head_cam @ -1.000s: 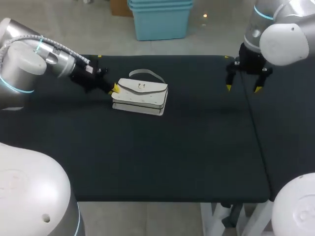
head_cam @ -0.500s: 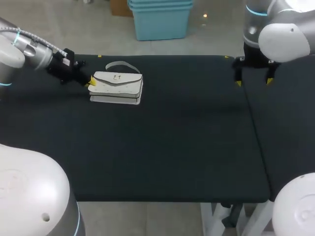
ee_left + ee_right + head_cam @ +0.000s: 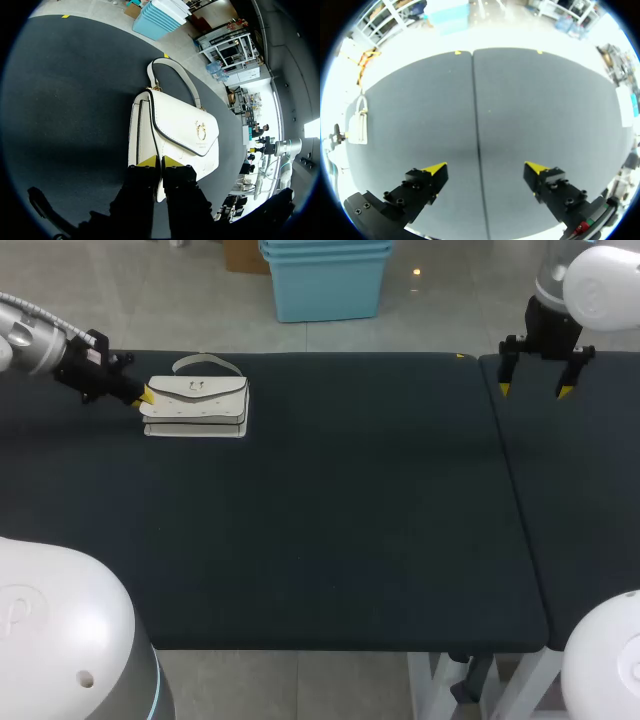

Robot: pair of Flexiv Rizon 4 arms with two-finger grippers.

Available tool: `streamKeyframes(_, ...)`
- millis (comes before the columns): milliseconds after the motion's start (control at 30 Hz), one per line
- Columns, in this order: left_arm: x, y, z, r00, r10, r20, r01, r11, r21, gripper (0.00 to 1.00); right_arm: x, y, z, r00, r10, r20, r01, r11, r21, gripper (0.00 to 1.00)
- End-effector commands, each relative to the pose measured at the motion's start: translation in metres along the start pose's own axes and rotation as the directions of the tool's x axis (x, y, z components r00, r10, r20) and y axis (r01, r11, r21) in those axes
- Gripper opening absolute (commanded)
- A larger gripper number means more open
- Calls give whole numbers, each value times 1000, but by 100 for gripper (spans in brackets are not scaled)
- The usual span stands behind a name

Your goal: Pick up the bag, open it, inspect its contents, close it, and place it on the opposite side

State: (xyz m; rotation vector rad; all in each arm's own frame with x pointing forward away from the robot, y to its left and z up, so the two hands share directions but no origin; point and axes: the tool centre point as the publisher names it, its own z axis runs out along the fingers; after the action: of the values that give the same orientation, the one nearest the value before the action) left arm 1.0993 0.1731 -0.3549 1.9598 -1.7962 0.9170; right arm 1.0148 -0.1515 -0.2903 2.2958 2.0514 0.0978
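The white handbag [image 3: 197, 408] is at the far left of the black table [image 3: 330, 540], flap closed and its strap looping toward the far edge. My left gripper [image 3: 145, 397] comes in from the left and is shut on the bag's left end. In the left wrist view the yellow tips [image 3: 160, 161] pinch the edge of the handbag [image 3: 175, 132], and its gold clasp [image 3: 201, 131] shows on the flap. My right gripper [image 3: 536, 390] hangs open over the far right, well away from the bag. The right wrist view shows that gripper [image 3: 487, 170] with nothing between its fingers and the handbag [image 3: 358, 127] far off.
A seam [image 3: 505, 470] splits the table surface into a wide left part and a narrower right part; it runs under my right gripper in the right wrist view. Small yellow marks [image 3: 460, 356] sit on the far edge.
My left arm has pulled the bag leftward and toward the far edge, from near the middle to the far left. My right arm has drifted to the right and back, still open.
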Motion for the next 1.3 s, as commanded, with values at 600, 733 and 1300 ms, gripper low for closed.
streamKeyframes(600, -93, -78, -56, 998, -56, 41, 55, 998, 4, 0, 1, 4, -1, 1000, -1, 2, 1, 1000, 15, 100)
streamKeyframes(733, -105, -89, -62, 997, -56, 46, 56, 998, 1, 0, 1, 4, -1, 1000, -1, 2, 1, 1000, 15, 100)
streamKeyframes(1300, -120, -106, -72, 997, 8, 78, -3, 997, -73, 0, 1, 4, -1, 1000, -1, 2, 1, 1000, 15, 100)
